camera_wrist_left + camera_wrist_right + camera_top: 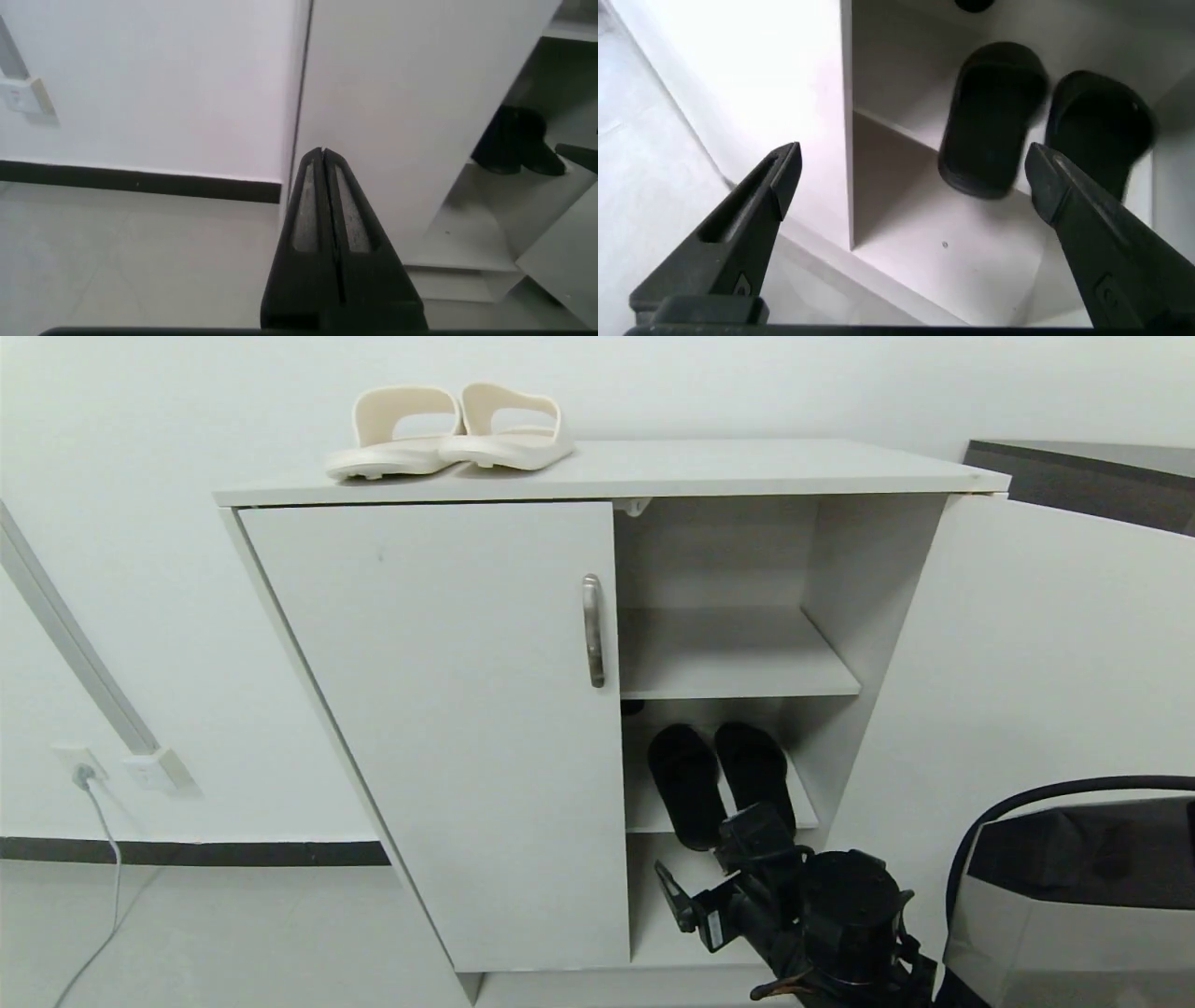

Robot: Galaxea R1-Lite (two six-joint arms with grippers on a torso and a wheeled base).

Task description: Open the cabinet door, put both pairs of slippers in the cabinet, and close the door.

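Slippers of black moulded foam (686,784) (990,112) (514,140) lie side by side on the lower shelf of the white two-door board cabinet (747,462). They sit in its right-hand compartment, with their near ends at the shelf's front edge. The plain upper shelf (728,653) is above them. The white right door (1027,663) is swung wide open. The white left door (439,709) is shut, with its upright brushed-metal bar handle (593,630) at its inner edge.

A second pair, cream open-toed slide slippers (504,448), rests on the cabinet's top, toward its left front edge. The two touch each other.

The right gripper (719,868) (913,159) hangs just before the open compartment, below the black pair and not touching them. Its fingers are spread wide with nothing between them. The left gripper (322,159) is low beside the cabinet's left side, its fingers pressed together on nothing.
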